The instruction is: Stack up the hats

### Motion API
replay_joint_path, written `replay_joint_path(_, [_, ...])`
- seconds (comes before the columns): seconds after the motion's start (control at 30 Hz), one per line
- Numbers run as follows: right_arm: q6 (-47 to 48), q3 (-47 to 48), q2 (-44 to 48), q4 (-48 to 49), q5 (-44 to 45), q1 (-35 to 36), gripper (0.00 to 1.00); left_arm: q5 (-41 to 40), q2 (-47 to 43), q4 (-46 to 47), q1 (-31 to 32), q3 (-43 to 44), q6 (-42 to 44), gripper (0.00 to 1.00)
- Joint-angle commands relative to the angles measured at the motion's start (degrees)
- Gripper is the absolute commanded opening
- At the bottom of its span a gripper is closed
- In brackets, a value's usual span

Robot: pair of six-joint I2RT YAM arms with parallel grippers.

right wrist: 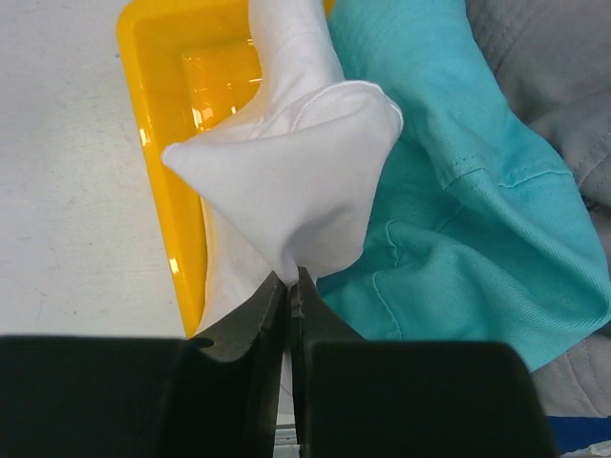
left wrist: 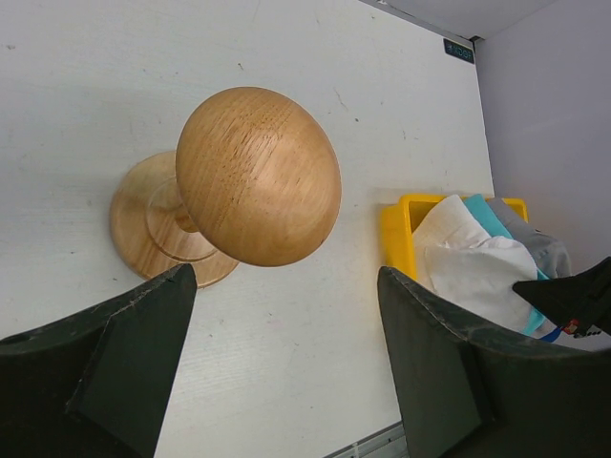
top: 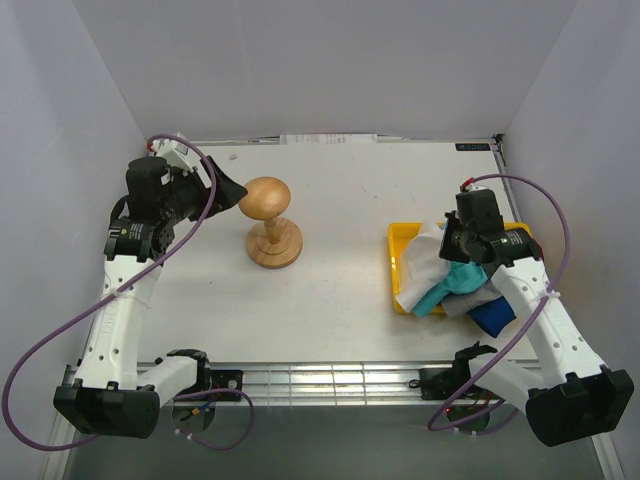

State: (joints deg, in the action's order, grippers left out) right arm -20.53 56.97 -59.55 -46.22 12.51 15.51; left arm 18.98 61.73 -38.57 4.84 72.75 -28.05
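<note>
Right gripper (right wrist: pixel 291 286): fingers closed to a thin slit, nipping a fold of the white hat (right wrist: pixel 296 181).
White hat, axis: long and narrow in the right wrist view, running from the fingertips straight away toward the far end of the tray. One puffed corner points left over the tray floor.
White hat, from above: stretched far-to-near from under the gripper toward the tray's near left corner, leaning slightly left at the near end.
White hat, place: partly inside the yellow tray (right wrist: pixel 162 172), partly lapped over the teal hat (right wrist: pixel 458 191). Lifted or resting: cannot tell.
Teal hat: just right of the white one and touching it. Lies slantwise in the top view, one end poking out past the tray's near edge.
Grey hat (right wrist: pixel 544 67): crumpled beyond and to the right of the teal, partly under it.
Blue hat (top: pixel 492 316): at the near right of the pile, mostly hidden below the right arm.
Tray: on the right half of the table (top: pixel 340 200), with the hats heaped in and over it.
Left gripper (left wrist: pixel 286 281): wide open, nothing between the fingers, held above the table beside the wooden stand (left wrist: pixel 258 176).
Wooden stand: upright on its round base, left of centre, well apart from the tray.
</note>
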Motion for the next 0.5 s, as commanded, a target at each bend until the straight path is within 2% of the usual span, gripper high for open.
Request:
replay_joint_path(0.0, [0.23,7.00,0.05,-0.45,-2.83,0.05,0.08,1.58,-0.12,-0.02,-0.10,-0.06,0.19,0.86])
replay_joint_path(0.27, [-0.21,23.69,-5.13,-0.46,-11.80,0.05,0.08,2.81,0.58,0.42,-0.10,0.90,-0.86,0.84])
replay_joint_path(0.47, [-2.31,30.74,-9.62,3.84,-21.38,0.22,0.08,4.74,0.32,1.47,-0.10,1.17,-2.53,0.84])
